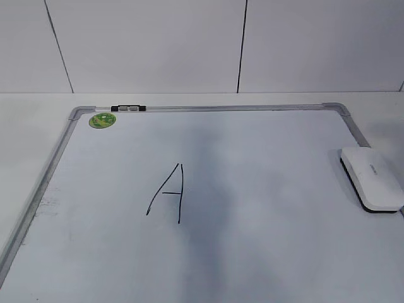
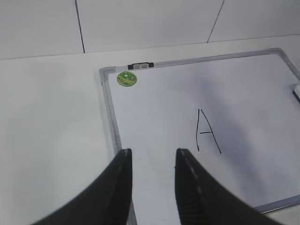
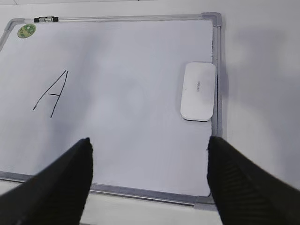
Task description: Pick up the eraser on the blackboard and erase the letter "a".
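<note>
The white plastic eraser with its black felt base lay untouched at the 3 o'clock edge of the silver-framed white dry-erase board on the pale counter; only a tall capital "A" showed, still whole, so erasing had yet to be done. The right end effector hovered spread wide, holding nothing, the eraser at its 1 o'clock. The left end effector stood moderately parted and empty.
</note>
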{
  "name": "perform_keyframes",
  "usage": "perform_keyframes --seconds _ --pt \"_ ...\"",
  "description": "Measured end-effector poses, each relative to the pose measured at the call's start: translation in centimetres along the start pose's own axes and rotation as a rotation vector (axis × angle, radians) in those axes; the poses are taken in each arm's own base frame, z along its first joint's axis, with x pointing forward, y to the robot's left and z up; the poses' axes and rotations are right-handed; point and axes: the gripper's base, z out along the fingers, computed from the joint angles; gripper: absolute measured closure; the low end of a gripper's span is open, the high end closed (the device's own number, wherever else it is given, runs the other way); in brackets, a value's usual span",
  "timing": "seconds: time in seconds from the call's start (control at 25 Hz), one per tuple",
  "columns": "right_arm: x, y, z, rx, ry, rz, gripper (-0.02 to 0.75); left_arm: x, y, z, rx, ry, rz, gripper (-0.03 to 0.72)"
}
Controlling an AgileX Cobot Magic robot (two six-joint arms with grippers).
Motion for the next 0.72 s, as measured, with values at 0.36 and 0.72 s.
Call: perform_keyframes --seconds 0.36,0.72 --pt "4.6 -0.3 -1.3 -0.039 -0.049 0.008 0.143 5.1 0.1 -2.2 0.006 -0.046 0.037 0.449" --pt "8.2 -0.6 -1.0 -0.055 -0.069 -0.005 0.144 12.3 1.0 -0.2 0.0 0.012 0.029 0.449"
